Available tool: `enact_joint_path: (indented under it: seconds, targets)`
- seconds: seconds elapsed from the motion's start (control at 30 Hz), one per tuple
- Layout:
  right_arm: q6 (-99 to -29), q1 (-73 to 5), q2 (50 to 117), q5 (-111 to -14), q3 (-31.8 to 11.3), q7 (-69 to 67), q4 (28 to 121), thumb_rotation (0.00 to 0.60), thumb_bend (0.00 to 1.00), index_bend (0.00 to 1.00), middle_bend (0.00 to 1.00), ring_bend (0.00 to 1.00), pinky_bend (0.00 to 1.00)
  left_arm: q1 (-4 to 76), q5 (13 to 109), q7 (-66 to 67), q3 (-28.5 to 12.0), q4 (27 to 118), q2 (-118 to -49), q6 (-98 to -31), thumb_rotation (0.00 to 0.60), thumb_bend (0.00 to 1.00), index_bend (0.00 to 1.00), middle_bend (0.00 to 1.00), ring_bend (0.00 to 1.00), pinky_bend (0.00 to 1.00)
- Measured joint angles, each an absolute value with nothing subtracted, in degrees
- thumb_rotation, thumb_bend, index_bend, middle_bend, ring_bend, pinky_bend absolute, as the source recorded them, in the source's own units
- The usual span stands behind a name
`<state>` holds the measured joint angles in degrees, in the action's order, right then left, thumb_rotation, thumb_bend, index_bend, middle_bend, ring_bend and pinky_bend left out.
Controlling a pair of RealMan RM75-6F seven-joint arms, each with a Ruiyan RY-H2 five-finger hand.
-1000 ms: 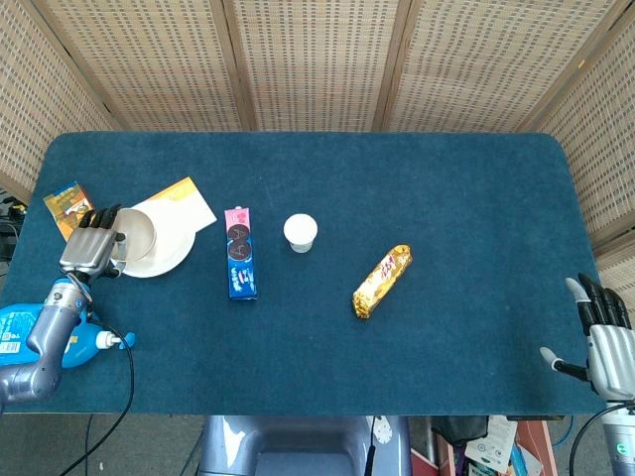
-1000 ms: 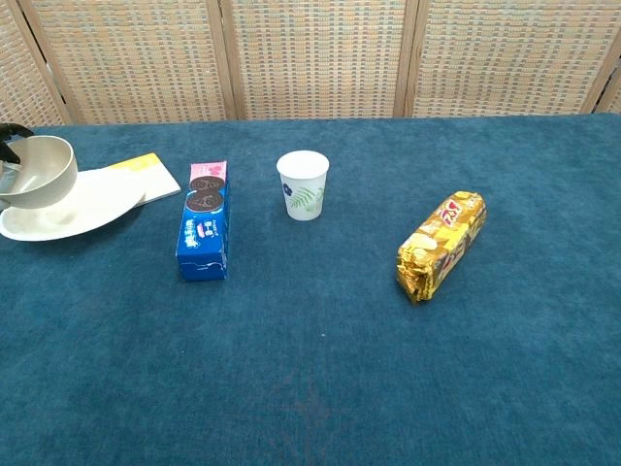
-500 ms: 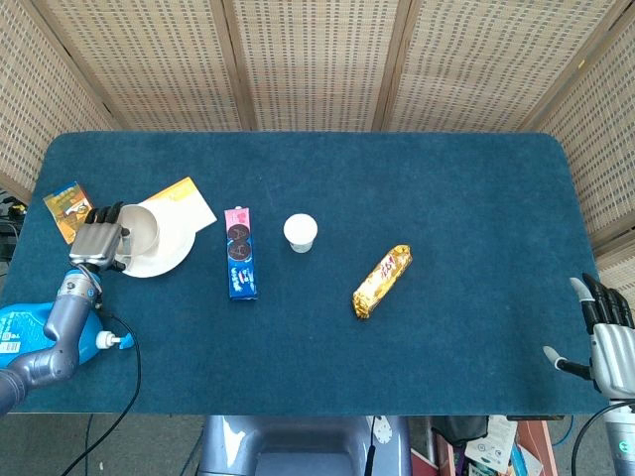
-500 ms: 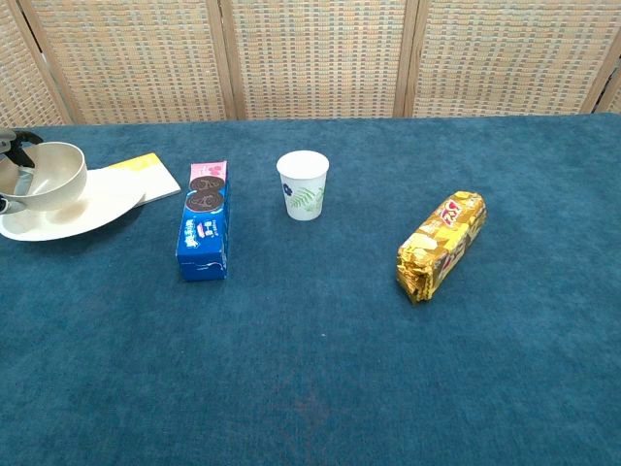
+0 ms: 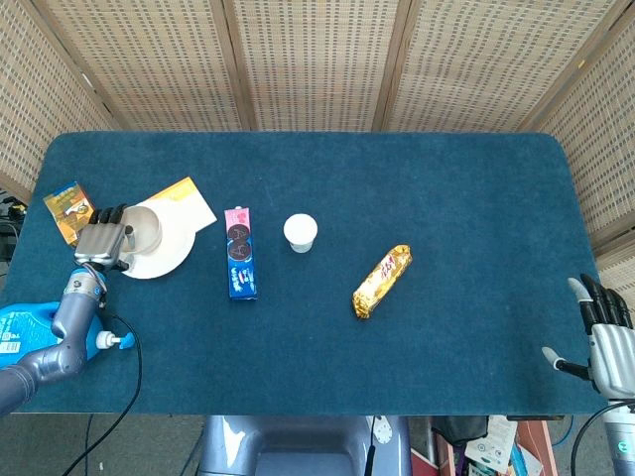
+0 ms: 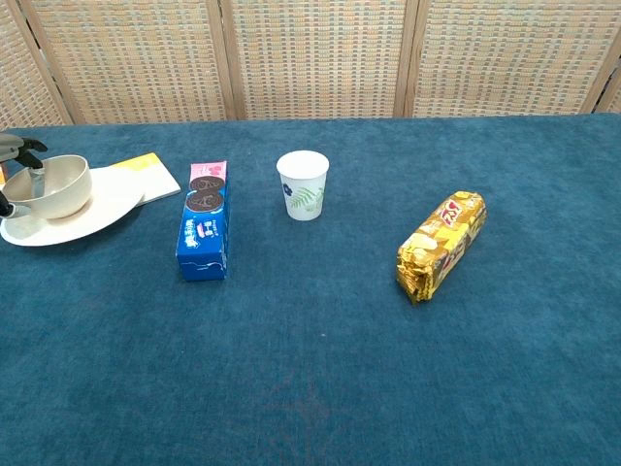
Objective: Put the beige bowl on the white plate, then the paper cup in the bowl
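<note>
Left hand (image 5: 102,241) grips the near-left rim of the beige bowl (image 6: 55,186), fingers (image 6: 21,146) hooked over the rim. Versus a second ago the bowl has come down: it was tilted and lifted above the white plate (image 6: 97,206), now it sits upright on the plate, mouth up, roughly level. The hand has also shifted slightly inward and toward the far edge in the head view. The plate no longer looks tipped; it lies flat on the blue table (image 5: 446,198), partly over a yellow-and-white card (image 5: 189,200).

Right hand (image 5: 607,340) hangs off the near-right table edge, fingers spread, holding nothing; barely moved.

Paper cup (image 6: 303,184) is upright, mouth up, near table centre, well apart from the bowl, unchanged. Between cup and plate lies the blue cookie box (image 5: 240,253), long axis running near-to-far, pink end toward the far side. Right of the cup, the gold snack pack (image 5: 382,281) lies diagonally, its far end angled to the right. An orange snack pouch (image 5: 65,207) sits just left of the hand, and a blue bottle (image 5: 30,332) at the near-left corner.
</note>
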<state>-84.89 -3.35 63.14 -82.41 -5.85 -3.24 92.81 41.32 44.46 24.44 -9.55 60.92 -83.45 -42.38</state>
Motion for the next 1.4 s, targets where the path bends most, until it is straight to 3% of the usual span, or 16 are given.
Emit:
enact_joint_path:
  seconds: [0.13, 0.43, 0.97, 1.4]
  targets:
    - [-85.04, -3.26, 63.15, -82.36, -5.87, -3.26, 92.85, 0.600, 0.14, 0.00, 0.00, 0.00, 0.00, 41.41, 44.07, 24.89, -9.58, 60.77, -83.91, -43.40, 0.600, 0.37, 0.33, 0.00, 0.00, 0.00]
    - [-85.05, -3.25, 63.13, -82.49, -5.80, -3.21, 92.95, 0.600, 0.14, 0.00, 0.00, 0.00, 0.00, 40.82, 45.62, 22.29, -10.89, 64.86, -81.47, -45.77, 0.600, 0.37, 0.33, 0.00, 0.00, 0.00]
    - [-85.96, -2.88, 62.76, -83.43, -5.57, -3.71, 93.53, 0.600, 0.14, 0.00, 0.00, 0.00, 0.00, 38.09, 55.42, 16.15, -15.37, 89.74, -64.27, -55.32, 0.600, 0.37, 0.33, 0.00, 0.00, 0.00]
    - [-86.04, -2.68, 62.44, -83.13, -5.70, -4.98, 93.27, 0.600, 0.14, 0.00, 0.00, 0.00, 0.00, 42.88, 58.21, 26.18, -13.88, 93.83, -71.01, -57.34, 0.600, 0.36, 0.35, 0.00, 0.00, 0.00]
